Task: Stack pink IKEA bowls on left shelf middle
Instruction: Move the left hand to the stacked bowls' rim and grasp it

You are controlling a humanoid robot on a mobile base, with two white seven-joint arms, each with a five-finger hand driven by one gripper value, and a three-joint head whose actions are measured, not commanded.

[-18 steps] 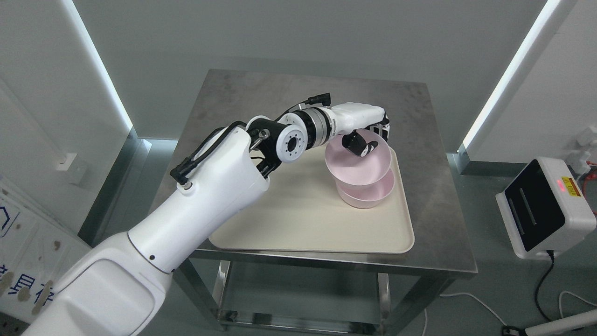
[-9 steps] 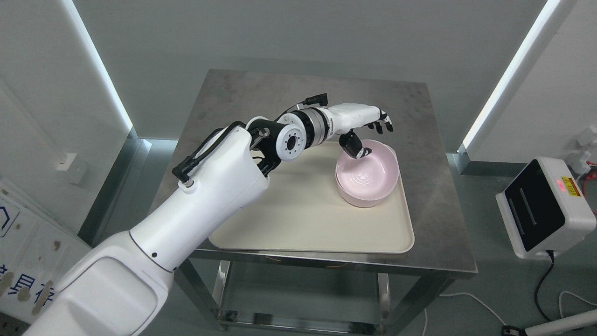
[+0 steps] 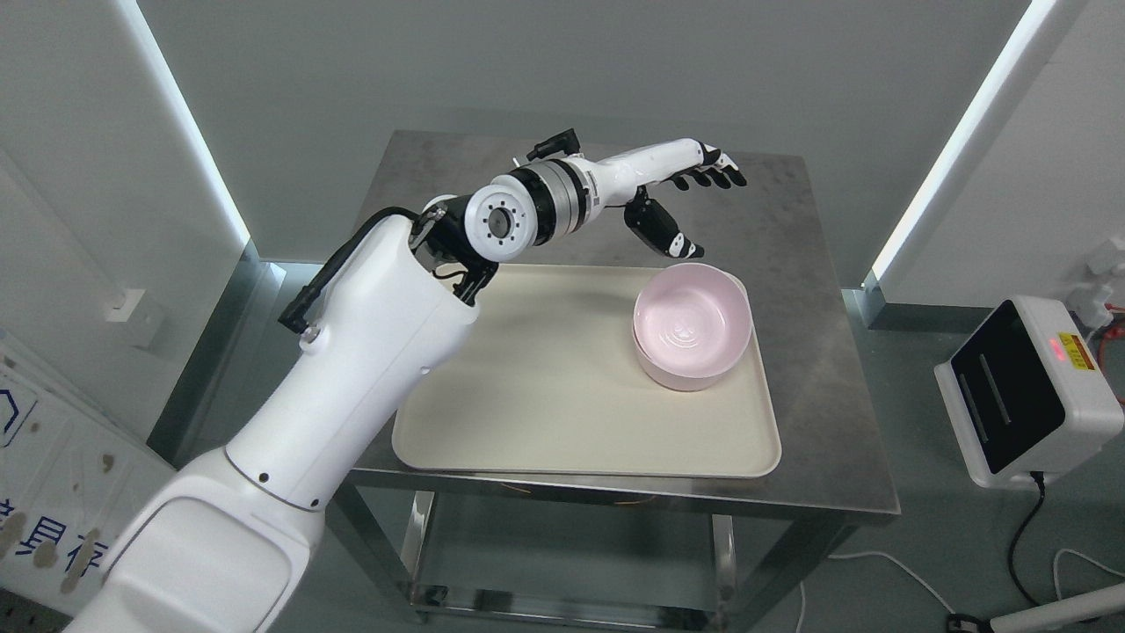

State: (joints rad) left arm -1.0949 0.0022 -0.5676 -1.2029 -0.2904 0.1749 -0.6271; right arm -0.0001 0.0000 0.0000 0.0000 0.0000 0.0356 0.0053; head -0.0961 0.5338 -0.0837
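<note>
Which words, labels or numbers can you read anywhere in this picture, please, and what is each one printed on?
Nothing can be read with confidence.
Blue characters on the white sign board at lower left: cut off by the frame and blurred, unreadable.
Yellow label on the white device at right: too small to read.
Pink bowls, tray: no print visible.

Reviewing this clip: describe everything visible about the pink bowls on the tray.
Two pale pink bowls, smooth and matte like plastic, sit nested upright, the upper one seated inside the lower so only the lower's rim and side show. The inside looks empty, with faint rings at the bottom. They rest at the far right of the cream tray. The left hand hovers open above, touching nothing.
</note>
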